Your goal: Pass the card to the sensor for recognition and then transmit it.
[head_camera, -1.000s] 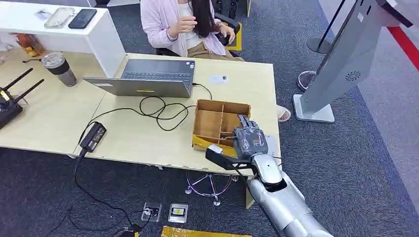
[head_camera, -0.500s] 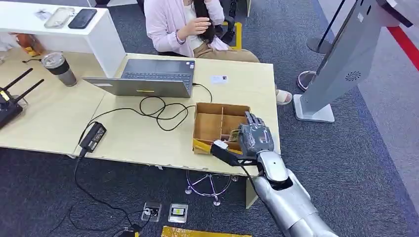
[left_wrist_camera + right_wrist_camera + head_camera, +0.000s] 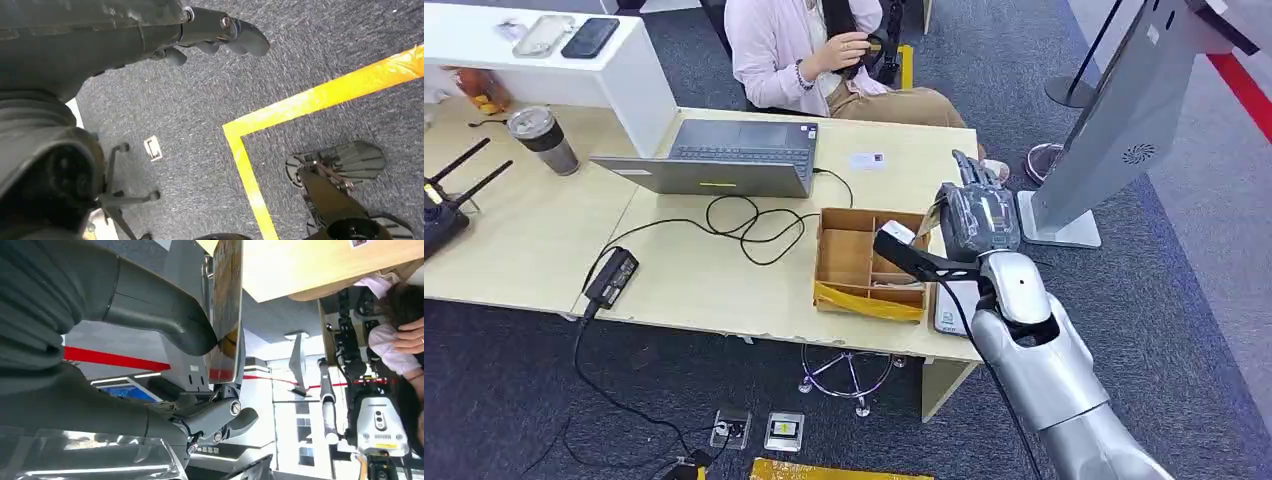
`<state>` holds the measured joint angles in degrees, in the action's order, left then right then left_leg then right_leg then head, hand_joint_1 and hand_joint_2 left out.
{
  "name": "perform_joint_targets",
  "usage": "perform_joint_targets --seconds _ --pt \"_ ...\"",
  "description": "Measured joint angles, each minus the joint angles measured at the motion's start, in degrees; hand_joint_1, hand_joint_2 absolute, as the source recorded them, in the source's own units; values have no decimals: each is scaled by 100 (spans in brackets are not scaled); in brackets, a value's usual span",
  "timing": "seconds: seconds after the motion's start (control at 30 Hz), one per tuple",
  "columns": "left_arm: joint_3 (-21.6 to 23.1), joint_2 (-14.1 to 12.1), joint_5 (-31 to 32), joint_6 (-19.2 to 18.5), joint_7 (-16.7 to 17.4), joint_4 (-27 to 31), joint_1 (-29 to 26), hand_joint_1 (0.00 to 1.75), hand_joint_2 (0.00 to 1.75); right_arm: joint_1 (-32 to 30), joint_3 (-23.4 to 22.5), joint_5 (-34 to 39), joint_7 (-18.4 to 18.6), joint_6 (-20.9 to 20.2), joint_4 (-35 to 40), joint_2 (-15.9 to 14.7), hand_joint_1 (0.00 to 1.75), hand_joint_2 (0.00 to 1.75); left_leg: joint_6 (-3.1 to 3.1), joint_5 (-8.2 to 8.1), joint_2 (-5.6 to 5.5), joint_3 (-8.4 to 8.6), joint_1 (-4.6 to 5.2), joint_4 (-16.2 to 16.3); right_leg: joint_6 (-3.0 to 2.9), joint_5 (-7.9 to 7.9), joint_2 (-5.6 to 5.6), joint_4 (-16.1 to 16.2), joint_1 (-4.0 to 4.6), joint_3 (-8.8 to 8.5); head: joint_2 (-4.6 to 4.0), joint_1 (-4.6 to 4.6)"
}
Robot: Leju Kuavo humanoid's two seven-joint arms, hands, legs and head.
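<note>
My right hand (image 3: pixel 977 215) pinches the card (image 3: pixel 226 300) on edge; the grey sensor stand (image 3: pixel 1124 130) rises just to its right, so I swing that way

The right hand (image 3: pixel 977 215) is up in the air above the table's (image 3: pixel 724 280) right end, pinching the card (image 3: pixel 227 300). At its 3 o'clock stands the big grey sensor stand (image 3: pixel 1124 120), with open air in between. At 7 o'clock sits the wooden box (image 3: pixel 867 262). At 11 o'clock a person (image 3: pixel 804 50) sits. At 9 o'clock lie a laptop (image 3: pixel 724 157) and cable (image 3: pixel 744 225).
</note>
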<state>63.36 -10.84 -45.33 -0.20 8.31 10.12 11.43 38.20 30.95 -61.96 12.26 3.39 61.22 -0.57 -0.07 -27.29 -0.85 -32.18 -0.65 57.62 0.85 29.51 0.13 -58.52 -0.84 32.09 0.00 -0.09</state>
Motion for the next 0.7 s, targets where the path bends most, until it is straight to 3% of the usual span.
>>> perform_joint_targets --seconds 0.3,0.47,0.7 --pt "92 0 18 -33 2 0 64 0 0 150 -48 35 -225 306 -83 -13 175 175 0 0 -1 -2 0 0 0 0 -1 0 0 0 0 0" --pt "129 0 48 -33 13 0 108 0 0 337 -92 142 -359 387 -367 55 175 175 0 0 -3 -3 0 0 0 0 -3 0 0 -1 0 0" --pt "230 9 129 -151 122 0 230 0 0 962 -103 170 -531 874 -1164 245 175 175 0 1 -2 -4 0 0 0 -1 -3 -1 0 1 0 2"
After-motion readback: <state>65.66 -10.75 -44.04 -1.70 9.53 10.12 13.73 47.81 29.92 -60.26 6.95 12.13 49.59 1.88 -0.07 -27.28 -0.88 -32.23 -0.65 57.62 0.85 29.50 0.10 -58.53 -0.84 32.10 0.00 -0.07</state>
